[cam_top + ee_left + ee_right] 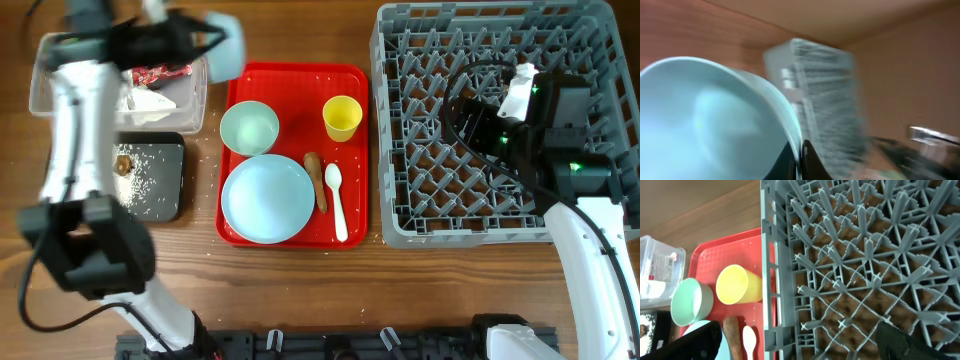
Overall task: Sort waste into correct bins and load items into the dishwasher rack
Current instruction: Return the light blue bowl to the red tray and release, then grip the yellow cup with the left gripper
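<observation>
My left gripper is shut on the rim of the pale blue bowl; from overhead it holds the blurred bowl just right of the clear tub. The tub holds the red wrapper and white tissue. The black tray holds rice and a brown lump. On the red tray are the green-white bowl, blue plate, yellow cup, sausage stick and white spoon. My right gripper is open and empty over the grey rack.
The right wrist view shows the rack's left wall next to the red tray, with the yellow cup, green-white bowl, stick and spoon. Rice grains are scattered on the wooden table around the trays.
</observation>
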Controlling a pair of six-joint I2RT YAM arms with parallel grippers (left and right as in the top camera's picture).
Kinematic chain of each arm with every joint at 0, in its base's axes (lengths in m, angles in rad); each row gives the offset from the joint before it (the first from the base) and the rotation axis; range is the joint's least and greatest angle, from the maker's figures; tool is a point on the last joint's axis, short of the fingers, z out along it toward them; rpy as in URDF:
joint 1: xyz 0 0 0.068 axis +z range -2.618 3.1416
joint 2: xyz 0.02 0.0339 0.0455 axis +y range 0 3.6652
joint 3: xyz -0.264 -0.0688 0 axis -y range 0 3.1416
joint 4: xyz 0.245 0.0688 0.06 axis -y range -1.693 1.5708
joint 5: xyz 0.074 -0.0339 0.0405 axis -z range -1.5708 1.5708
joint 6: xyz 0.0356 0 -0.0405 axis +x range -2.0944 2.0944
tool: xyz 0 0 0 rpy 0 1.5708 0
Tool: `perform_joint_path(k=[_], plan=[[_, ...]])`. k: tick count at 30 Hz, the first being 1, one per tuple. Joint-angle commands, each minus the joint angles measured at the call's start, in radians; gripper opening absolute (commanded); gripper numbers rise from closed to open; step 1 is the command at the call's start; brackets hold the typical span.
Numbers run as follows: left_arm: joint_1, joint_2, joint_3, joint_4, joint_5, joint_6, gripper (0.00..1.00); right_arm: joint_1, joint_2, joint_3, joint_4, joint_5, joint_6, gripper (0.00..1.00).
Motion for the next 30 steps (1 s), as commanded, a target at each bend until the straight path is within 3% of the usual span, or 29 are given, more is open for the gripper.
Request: perform_joint_path(k=[1,4,7,10,14,20,25,30], plan=[[-0.240,0.028,0.006,0.058,-0.706,0.037,0.04,0.000,0.009,0.026,-0.014,0.015,0.015,1.00],[-0.394,0.094,0.006,0.103,-0.907,0.150,0.04,0.000,0.009,0.026,-0.016,0.015,0.014,1.00],[-0.489,0.168,0.006,0.118,-1.072,0.182,0.04,0.000,0.009,0.026,-0.017,0.015,0.014,1.00],[-0.523,0.231,0.005,0.103,-1.129,0.178,0.04,0.000,0.009,0.026,-0.023,0.015,0.012,1.00],[-0.532,0.286,0.005,0.078,-1.127,0.150,0.06,0.000,0.009,0.026,-0.031,0.016,0.012,1.00],[-0.532,0.288,0.006,0.089,-1.106,0.120,0.28,0.000,0.009,0.026,-0.032,0.016,0.012,1.00],[-0.524,0.261,0.024,0.036,-1.000,0.038,0.41,0.000,0.009,0.025,-0.036,0.016,0.012,1.00],[-0.476,0.198,0.071,-0.038,-0.830,-0.018,0.46,0.000,0.009,0.016,-0.035,0.015,0.014,1.00]])
